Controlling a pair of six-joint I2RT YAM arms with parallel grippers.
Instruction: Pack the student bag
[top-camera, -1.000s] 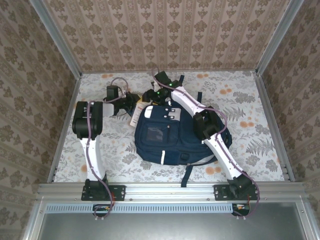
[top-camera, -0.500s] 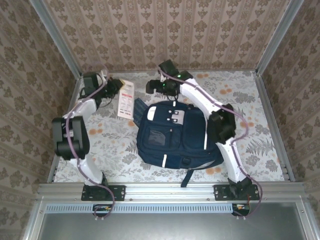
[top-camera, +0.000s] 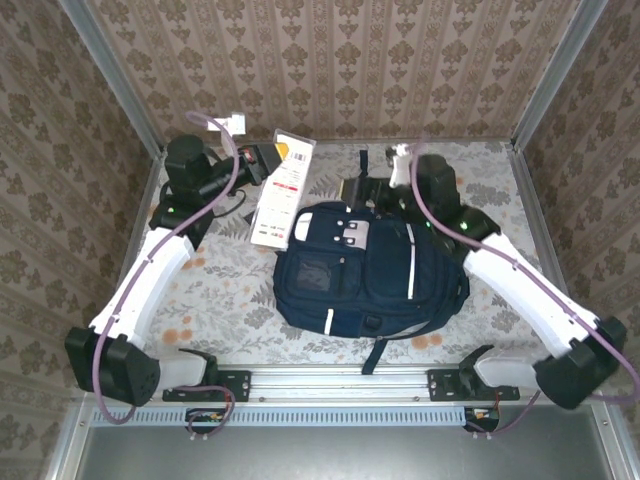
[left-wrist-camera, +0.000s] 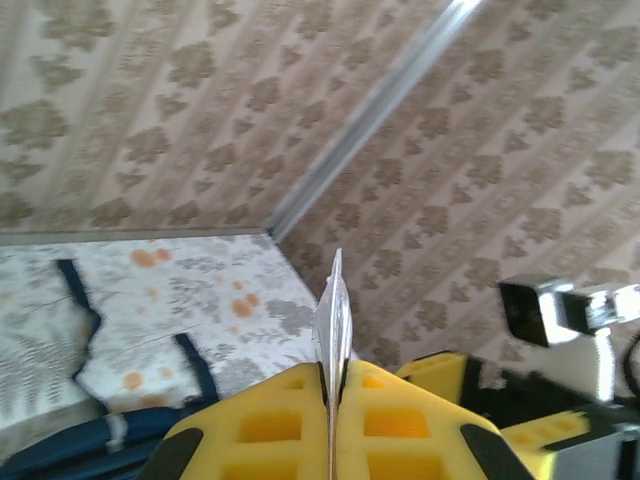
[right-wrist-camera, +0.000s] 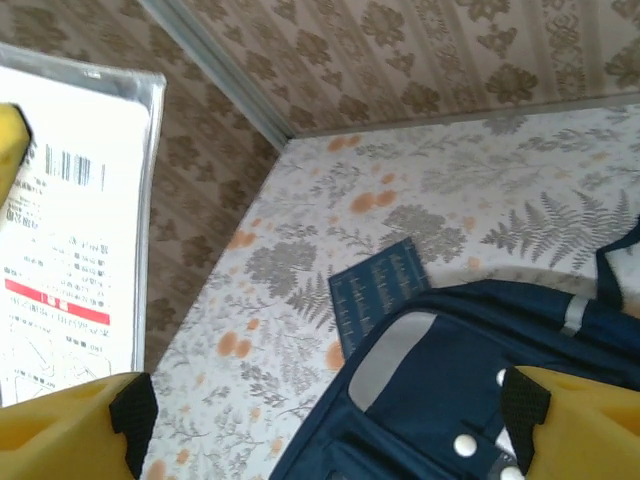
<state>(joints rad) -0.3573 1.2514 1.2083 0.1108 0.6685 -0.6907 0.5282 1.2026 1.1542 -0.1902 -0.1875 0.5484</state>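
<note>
The bag (top-camera: 370, 275), navy with white reflective stripes, lies flat at the middle of the floral-covered bench (top-camera: 490, 200). Its grey-white pocket patches with small snaps are toward 12 o'clock, and a dark strap (top-camera: 374, 352) trails off its 6 o'clock edge over the near rail. The left tool (left-wrist-camera: 331, 374) is clenched on a thin white packet (top-camera: 284, 190). In the left wrist view the yellow pads meet on the sheet, which is seen edge-on and stands up between them. From above, the packet hangs in the air at about 11 o'clock from the bag, its lower end just over the bag's top-left corner. The left tool's yellow finger presses on its far end, with a barcode below that, a red band across the middle and lines of fine print. The right wrist view shows the same barcode, red band and small diagrams through a clear sleeve, but none of the lettering is large enough to read. The right tool (right-wrist-camera: 328, 405) is released and grasps nothing, its yellow fingers spread wide over the bag's 12 o'clock end. Below it, a navy book (right-wrist-camera: 384, 290) lies flat on the bench with one end tucked under the bag's edge. Rows of pale print on its cover are too small to make out.
</note>
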